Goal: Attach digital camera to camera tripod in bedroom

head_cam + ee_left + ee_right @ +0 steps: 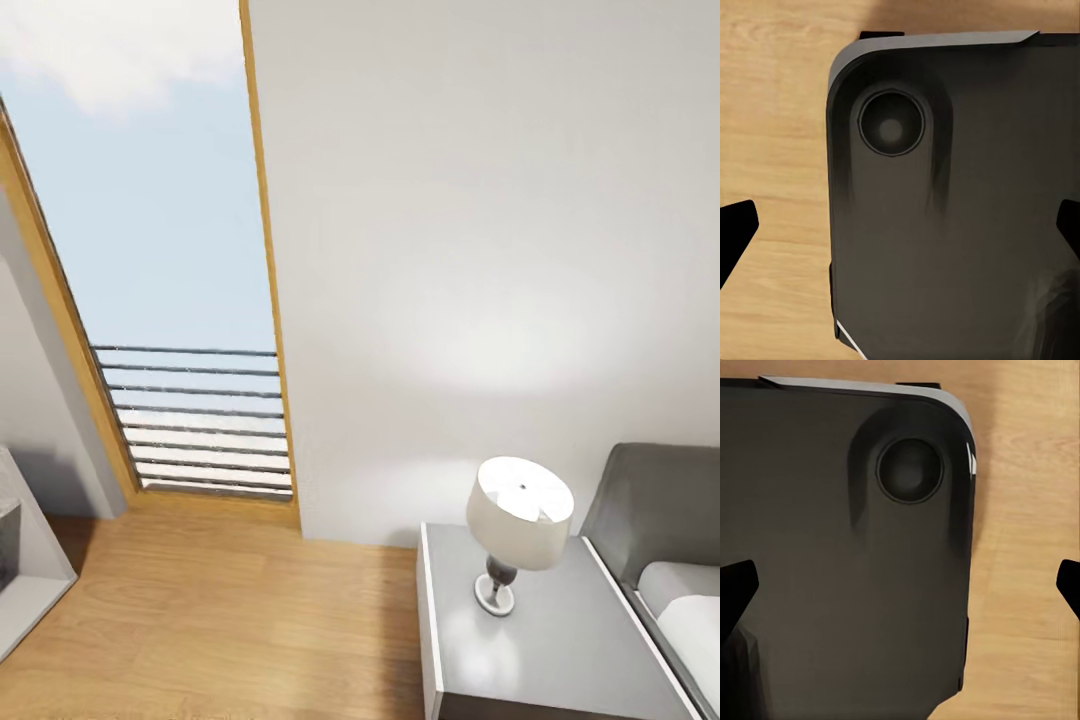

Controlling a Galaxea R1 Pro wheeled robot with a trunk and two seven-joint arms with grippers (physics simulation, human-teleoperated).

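The digital camera and the camera tripod are out of view. I face a corner of the bedroom: a white wall (480,250), light wood floor (230,620) and the grey bed (650,500) with its white mattress (695,615) at the right edge. My left gripper (900,229) hangs open over my own black base (960,210), its dark fingertips (736,225) at the picture's sides, holding nothing. In the right wrist view my right gripper (900,585) is likewise open and empty above the base (832,547).
A grey nightstand (560,650) with a white-shaded lamp (518,520) stands beside the bed. A tall wood-framed window (150,250) with a dark horizontal railing (200,420) is at the left. A white shelf unit (30,580) juts in at the far left.
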